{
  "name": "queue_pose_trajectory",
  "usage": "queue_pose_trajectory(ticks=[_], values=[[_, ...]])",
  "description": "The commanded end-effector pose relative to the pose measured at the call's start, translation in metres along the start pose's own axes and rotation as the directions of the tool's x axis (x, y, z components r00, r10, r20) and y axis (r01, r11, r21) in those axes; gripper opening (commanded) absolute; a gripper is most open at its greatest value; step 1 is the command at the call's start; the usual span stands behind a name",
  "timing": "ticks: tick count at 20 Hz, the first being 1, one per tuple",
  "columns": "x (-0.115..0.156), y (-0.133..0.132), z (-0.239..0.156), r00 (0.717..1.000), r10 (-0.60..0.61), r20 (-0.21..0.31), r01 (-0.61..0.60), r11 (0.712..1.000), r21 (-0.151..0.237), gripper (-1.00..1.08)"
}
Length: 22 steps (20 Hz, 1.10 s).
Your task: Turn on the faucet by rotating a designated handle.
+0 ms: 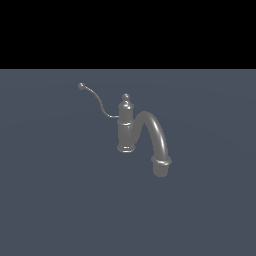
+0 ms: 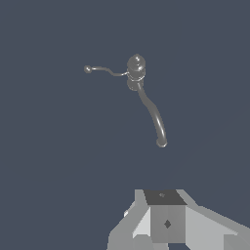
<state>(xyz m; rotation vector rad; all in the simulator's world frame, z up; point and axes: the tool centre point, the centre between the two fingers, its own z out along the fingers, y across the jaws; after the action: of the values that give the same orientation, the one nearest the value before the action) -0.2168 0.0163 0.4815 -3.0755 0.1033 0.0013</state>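
The grey metallic faucet (image 1: 126, 127) stands on the floor with its ribbed column upright and its thick arched spout (image 1: 156, 135) curving down toward the exterior view's right. The handle (image 1: 96, 100), a thin curved wire lever with a small ball tip (image 1: 81, 86), reaches from the column up toward the exterior view's left. The wrist view looks down on the faucet (image 2: 136, 68), the handle (image 2: 103, 70) and the spout (image 2: 154, 117). Only part of my gripper (image 2: 163, 197) shows, at that picture's edge and well away from the faucet. Nothing is in it, and the frames do not show how its jaws stand.
The faucet stands alone on a flat blue-grey floor (image 1: 60, 200). The arm does not appear in the exterior view.
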Motion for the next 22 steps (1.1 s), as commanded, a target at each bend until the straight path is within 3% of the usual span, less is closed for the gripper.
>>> queue_pose_trajectory(ticks=[1, 11, 22], values=[[0.011, -0.003, 0.004, 0.999, 0.042, 0.003, -0.042, 0.999, 0.006, -1.00], [0.064, -0.022, 0.033, 0.965, 0.262, 0.020, -0.263, 0.965, 0.025, -1.00], [0.119, -0.045, 0.076, 0.865, 0.500, 0.036, -0.501, 0.865, 0.020, -1.00]])
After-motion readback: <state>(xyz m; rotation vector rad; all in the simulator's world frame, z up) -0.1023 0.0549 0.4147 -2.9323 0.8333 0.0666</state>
